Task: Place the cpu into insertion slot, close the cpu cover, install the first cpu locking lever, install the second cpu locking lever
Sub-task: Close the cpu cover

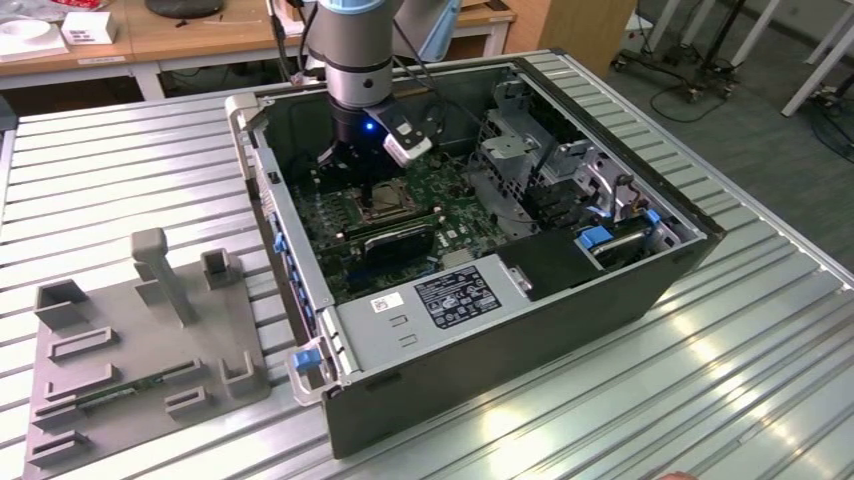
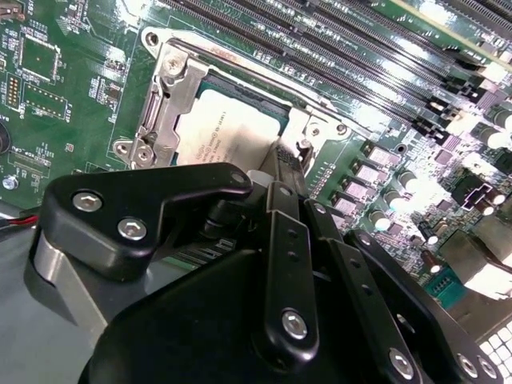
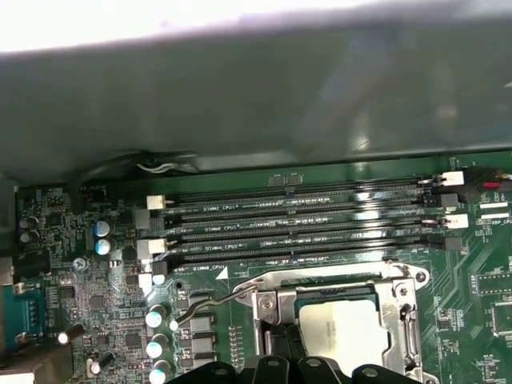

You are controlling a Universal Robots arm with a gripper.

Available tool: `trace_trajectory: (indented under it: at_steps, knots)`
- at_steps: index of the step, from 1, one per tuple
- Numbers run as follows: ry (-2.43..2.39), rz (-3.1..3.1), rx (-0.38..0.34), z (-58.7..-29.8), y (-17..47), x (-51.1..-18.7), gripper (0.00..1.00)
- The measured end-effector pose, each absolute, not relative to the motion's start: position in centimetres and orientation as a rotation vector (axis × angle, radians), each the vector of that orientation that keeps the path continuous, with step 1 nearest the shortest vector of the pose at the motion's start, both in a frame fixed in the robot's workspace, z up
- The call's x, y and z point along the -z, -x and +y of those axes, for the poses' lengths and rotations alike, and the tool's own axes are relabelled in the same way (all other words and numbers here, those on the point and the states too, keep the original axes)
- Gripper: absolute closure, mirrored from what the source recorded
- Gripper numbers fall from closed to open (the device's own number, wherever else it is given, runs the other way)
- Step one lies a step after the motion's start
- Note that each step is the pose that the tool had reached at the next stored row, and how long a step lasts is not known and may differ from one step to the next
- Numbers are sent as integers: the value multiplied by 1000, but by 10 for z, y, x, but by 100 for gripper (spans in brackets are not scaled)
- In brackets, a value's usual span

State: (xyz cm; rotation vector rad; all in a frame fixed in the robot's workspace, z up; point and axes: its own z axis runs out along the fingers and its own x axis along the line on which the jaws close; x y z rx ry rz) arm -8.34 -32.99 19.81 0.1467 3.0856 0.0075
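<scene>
Second wrist view: cpu [image 2: 228, 132] sits in the insertion slot [image 2: 240, 82] under the lowered cpu cover [image 2: 164, 88], gripper [image 2: 282, 164] jaws together at the socket edge; judging by the first wrist view, the apparently unlatched locking lever [image 3: 214, 302] needs pressing down and hooking.

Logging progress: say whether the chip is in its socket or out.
In. The chip lies flat, with the metal cover down around its edges.

Cpu [image 3: 346, 332] flat in insertion slot [image 3: 336, 298]; cpu cover [image 3: 402, 320] down.
</scene>
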Motion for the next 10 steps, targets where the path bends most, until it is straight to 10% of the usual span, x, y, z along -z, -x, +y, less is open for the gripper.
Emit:
trace_trajectory:
  at_steps: [10]
  knots:
    - [-147, 3086, -7, -330, 84, -197, 89]
